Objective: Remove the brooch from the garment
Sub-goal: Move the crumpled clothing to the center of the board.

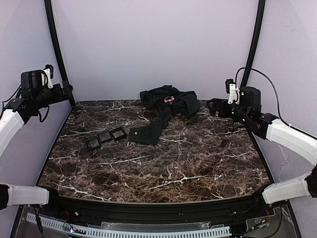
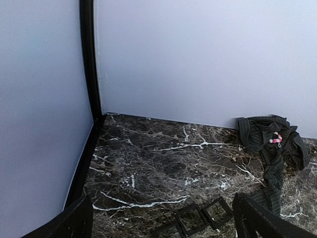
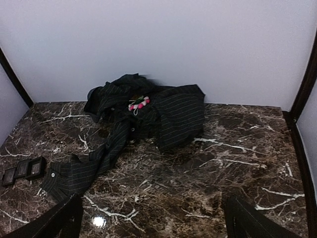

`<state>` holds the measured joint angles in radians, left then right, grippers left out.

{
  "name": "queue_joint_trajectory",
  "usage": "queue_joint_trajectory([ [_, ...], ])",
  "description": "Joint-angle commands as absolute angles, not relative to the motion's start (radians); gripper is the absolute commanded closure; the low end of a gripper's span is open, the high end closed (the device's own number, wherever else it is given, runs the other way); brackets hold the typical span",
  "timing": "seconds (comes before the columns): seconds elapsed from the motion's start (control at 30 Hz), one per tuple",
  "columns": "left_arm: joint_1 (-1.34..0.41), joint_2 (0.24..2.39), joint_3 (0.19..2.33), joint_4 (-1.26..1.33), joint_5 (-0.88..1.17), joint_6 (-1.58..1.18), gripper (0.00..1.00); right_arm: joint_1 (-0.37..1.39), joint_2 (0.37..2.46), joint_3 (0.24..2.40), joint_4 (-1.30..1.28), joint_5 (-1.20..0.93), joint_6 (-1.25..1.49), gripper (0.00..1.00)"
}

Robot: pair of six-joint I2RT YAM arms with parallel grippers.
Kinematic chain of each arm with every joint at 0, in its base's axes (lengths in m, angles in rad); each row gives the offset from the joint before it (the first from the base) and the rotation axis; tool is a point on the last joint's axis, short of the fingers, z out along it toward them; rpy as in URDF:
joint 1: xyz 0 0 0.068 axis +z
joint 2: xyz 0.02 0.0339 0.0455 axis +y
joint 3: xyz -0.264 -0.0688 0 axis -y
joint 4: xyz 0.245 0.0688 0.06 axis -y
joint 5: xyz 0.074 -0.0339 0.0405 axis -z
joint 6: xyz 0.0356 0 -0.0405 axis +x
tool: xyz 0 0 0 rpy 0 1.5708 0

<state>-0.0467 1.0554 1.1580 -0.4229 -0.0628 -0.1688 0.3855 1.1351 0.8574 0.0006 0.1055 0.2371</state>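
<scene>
The garment (image 1: 171, 105) is a dark pinstriped shirt, crumpled at the back middle of the marble table, with one sleeve (image 1: 147, 133) stretched toward the front left. The brooch (image 1: 170, 99) is a small pink flower pin lying on top of the crumple. It also shows as the brooch (image 2: 275, 139) in the left wrist view and the brooch (image 3: 138, 103) in the right wrist view. My left gripper (image 2: 163, 223) hangs open high over the table's left edge, far from the shirt. My right gripper (image 3: 156, 220) is open at the right, raised and pointing at the garment (image 3: 168, 116), with nothing between its fingers.
Three small black square trays (image 1: 105, 137) lie in a row left of the sleeve's cuff. Pale walls close the back and sides, with black posts (image 1: 58, 49) in the back corners. The marble table (image 1: 198, 163) reaches forward to the arm bases.
</scene>
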Motion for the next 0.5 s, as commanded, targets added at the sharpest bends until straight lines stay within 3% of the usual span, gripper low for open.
queue_joint_trajectory([
  [0.0, -0.082, 1.118, 1.195, -0.408, -0.057, -0.148, 0.0, 0.478, 1.319, 0.98, -0.003, 0.081, 0.263, 0.01],
  [0.47, -0.073, 1.13, 1.114, -0.408, -0.121, -0.148, 0.0, 0.637, 2.005, 1.494, -0.056, 0.005, 0.373, 0.05],
])
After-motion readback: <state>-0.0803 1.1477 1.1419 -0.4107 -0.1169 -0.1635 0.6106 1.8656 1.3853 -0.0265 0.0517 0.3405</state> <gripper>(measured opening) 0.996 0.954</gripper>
